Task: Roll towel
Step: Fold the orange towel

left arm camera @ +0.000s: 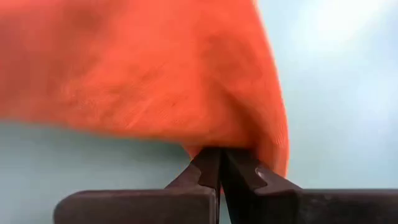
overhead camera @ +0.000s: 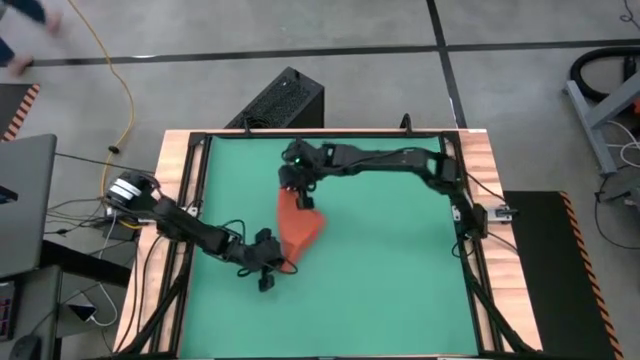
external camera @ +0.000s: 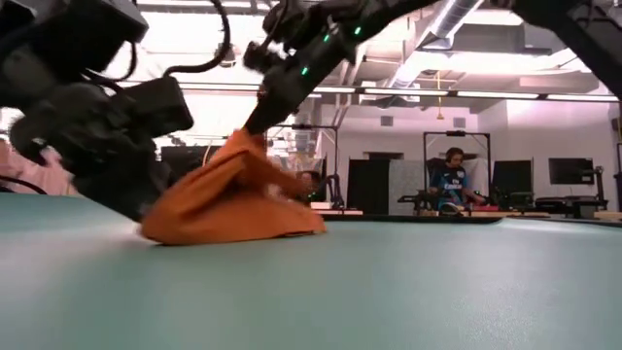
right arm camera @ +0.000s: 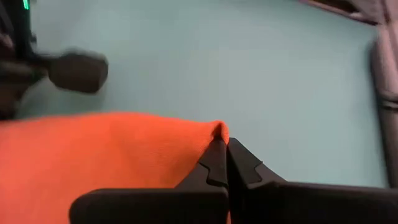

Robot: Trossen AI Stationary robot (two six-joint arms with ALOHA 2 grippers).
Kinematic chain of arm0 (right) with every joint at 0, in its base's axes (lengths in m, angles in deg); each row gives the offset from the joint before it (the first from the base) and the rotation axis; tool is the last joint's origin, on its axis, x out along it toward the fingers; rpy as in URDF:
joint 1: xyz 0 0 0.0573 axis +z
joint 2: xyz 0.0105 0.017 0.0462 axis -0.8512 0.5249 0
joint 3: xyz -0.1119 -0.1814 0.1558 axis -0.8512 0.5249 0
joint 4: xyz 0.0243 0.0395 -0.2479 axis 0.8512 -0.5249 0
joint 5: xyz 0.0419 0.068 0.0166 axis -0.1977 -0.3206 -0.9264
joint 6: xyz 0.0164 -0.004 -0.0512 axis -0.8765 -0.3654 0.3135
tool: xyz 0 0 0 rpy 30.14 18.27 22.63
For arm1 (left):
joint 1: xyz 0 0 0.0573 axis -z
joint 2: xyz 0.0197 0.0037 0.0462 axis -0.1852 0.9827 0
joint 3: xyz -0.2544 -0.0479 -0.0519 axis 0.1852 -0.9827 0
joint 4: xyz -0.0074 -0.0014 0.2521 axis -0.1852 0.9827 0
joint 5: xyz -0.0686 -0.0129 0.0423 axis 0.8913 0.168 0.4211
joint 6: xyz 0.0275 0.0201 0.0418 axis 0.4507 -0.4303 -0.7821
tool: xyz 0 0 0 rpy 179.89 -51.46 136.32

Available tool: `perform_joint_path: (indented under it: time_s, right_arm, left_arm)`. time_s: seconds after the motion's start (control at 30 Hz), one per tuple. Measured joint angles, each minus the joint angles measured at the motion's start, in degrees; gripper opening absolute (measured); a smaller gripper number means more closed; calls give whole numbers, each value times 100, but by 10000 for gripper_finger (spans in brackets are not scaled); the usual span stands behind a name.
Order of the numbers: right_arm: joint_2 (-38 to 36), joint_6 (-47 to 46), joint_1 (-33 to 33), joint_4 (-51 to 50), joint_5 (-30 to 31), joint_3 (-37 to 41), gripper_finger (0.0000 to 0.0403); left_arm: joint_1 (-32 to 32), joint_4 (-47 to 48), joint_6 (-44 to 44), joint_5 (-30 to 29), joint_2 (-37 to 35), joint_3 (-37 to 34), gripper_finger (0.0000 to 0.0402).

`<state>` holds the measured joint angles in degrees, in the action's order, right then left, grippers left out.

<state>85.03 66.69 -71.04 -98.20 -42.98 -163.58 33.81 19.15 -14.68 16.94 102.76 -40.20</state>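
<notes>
No container shows on the green table mat (overhead camera: 380,260); the only loose item on it is the towel (overhead camera: 298,232), an orange-red cloth bunched into a narrow, elongated heap near the mat's centre, slightly toward the left arm's side.

Left gripper (overhead camera: 283,264): positioned at the near end of the towel, low over the mat. In the left wrist view its fingers (left arm camera: 208,168) stand pressed together, with a fold of the towel (left arm camera: 155,74) pinched at their tips; the cloth spreads out ahead of them.

Right gripper (overhead camera: 296,188): positioned at the far end of the towel, reaching in from the right side of the table. In the right wrist view its fingers (right arm camera: 214,158) are likewise closed tight, nipping a corner of the towel (right arm camera: 93,162) at their tips. The left gripper's dark body appears blurred beyond the cloth in that view.

In the low view the towel (external camera: 233,199) rises from a broad base on the mat to a peak, where the right gripper (external camera: 260,122) holds it clear of the surface; the left gripper's housing sits against the cloth's lower edge at mat level. The towel thus spans between the two grippers, one end raised, the other down.

In the low view a seated person (external camera: 452,180) shows in the room beyond the table.
</notes>
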Motion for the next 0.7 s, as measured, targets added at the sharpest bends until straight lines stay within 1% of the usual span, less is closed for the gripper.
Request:
perform_joint_path:
  time_s: [0.2, 0.3, 0.37, 0.47, 0.53, 0.63, 0.7]
  right_arm:
    - [682, -171, -21, 997, -385, 0, 6]
    - [850, -282, -27, 1371, -408, 0, 26]
    - [861, -281, 1, 1376, -404, 0, 46]
    - [808, -280, 34, 1375, -211, 0, 76]
    - [723, -280, 39, 1380, -122, 0, 97]
    - [547, -284, -24, 1407, -35, 0, 130]
    - [401, -281, -73, 1310, 43, 0, 153]
  left_arm:
    - [514, 1949, 929, 166, -1154, -11, 0]
    - [797, 2972, 1463, 213, -1839, -8, 0]
    - [963, 3532, 1869, 163, -2316, -19, 0]
    - [1208, 4109, 2442, 67, -2987, -11, 0]
    - [1322, 4290, 2736, 58, -3320, -11, 0]
    - [1424, 4493, 2934, 77, -3784, -11, 0]
    - [1493, 4494, 2918, -180, -3991, -11, 0]
